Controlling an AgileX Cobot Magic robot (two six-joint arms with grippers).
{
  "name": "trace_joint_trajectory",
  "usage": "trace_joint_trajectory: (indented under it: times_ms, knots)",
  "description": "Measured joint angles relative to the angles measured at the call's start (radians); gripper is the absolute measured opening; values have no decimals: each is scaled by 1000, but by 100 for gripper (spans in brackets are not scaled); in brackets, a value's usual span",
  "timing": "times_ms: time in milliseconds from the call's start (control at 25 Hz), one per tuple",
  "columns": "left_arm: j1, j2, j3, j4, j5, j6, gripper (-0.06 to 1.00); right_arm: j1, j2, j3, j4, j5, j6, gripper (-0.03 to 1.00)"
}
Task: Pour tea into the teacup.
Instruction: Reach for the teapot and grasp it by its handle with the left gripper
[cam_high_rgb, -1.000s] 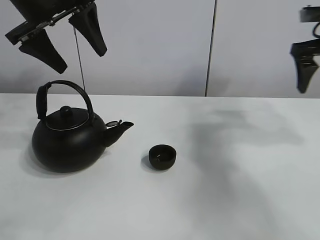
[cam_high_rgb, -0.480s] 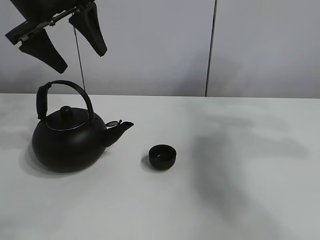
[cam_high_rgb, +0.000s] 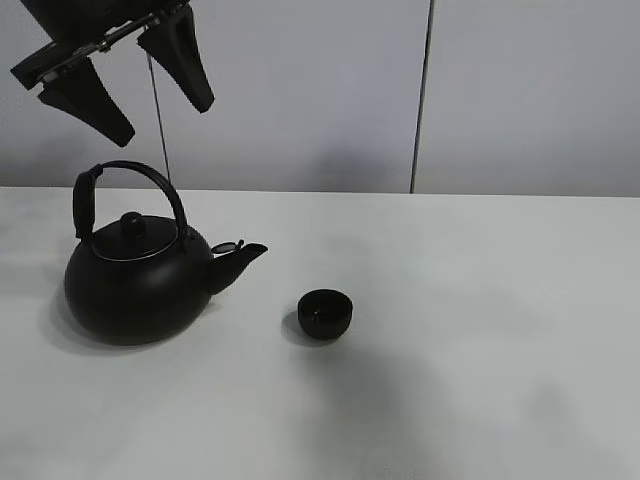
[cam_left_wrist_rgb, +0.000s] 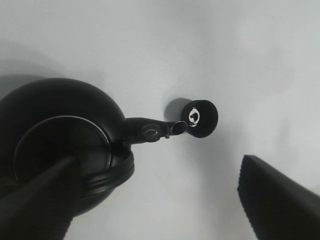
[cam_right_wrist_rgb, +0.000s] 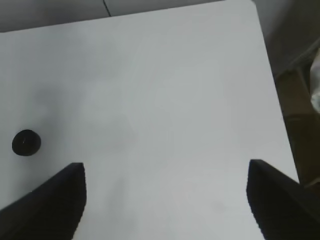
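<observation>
A big round black kettle (cam_high_rgb: 135, 295) with an arched handle (cam_high_rgb: 130, 170) stands on the left part of the white tabletop (cam_high_rgb: 480, 330). Its short spout (cam_high_rgb: 240, 260) points right. The small round matte-black handleless teacup (cam_high_rgb: 326, 313) sits upright on the tabletop, to the right of the spout and a little nearer. It is close to the kettle but not touching it. A bright glint shows inside the cup, and whether that is tea cannot be told.

The left gripper (cam_high_rgb: 162, 120) hangs high above the kettle's handle, in front of the pale grey wall (cam_high_rgb: 300, 90). Its jaws are spread wide and hold nothing.

The right gripper (cam_right_wrist_rgb: 166, 165) is outside the high view. Its own camera shows it high over the bare tabletop, well apart from the teacup. Its jaws are wide apart with nothing between them.
</observation>
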Motion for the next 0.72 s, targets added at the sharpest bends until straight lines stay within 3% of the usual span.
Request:
trace_joint_trajectory:
  times_ms: [280,520,720]
  knots:
    - [0,0,0,0,0,0,62,35,-508,391,-94,-199,1,60]
    - [0,0,0,0,0,0,62,97,-805,632,-88,-197,41,60]
    - [0,0,0,0,-1,0,62,97,-953,704,-80,-166,56,60]
